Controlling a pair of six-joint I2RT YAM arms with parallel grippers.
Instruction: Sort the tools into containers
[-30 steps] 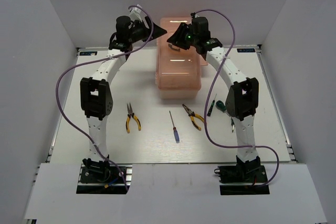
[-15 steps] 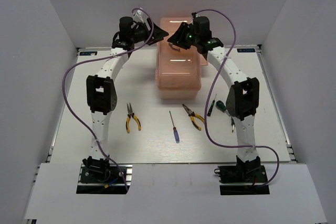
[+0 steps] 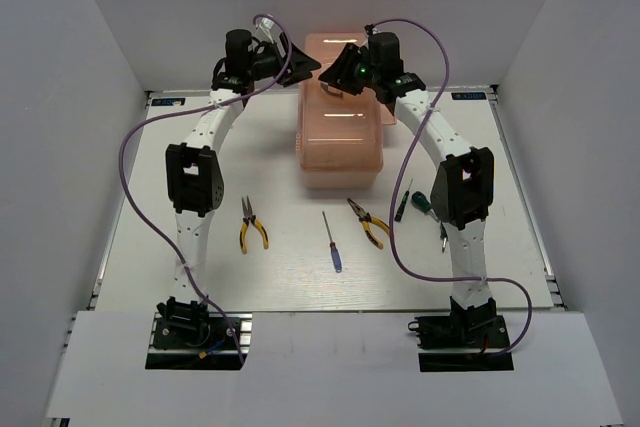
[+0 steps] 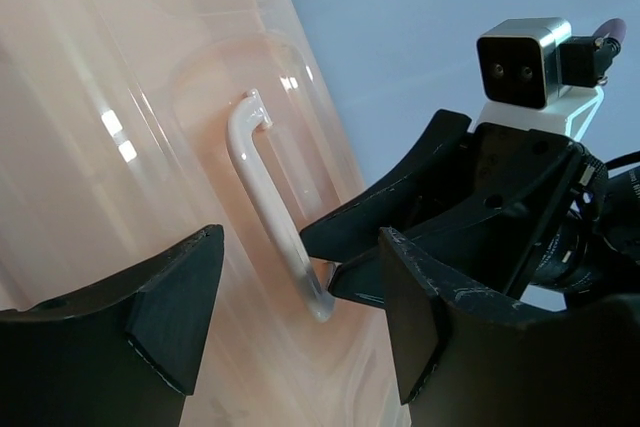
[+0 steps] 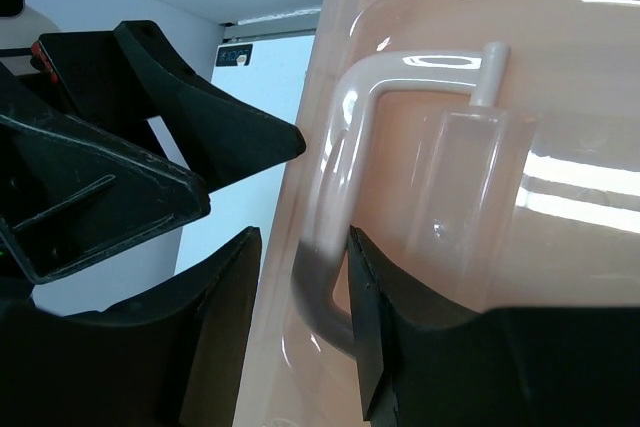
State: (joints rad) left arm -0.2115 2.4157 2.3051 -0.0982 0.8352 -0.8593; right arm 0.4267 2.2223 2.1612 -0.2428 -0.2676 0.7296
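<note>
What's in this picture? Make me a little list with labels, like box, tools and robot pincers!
box: big see-through peach-pink plastic toolbox, lid on, far middle of the white table
handle: white curved handle on the lid
left pincer: open wide, facing the handle
right pincer: open, one finger on each side of the handle
pliers: two yellow-and-black-handled pliers on the table
blue tool: slim blue-handled screwdriver between them
green tools: short green-and-black-handled screwdrivers, farthest right
tools in box: none seen
</note>
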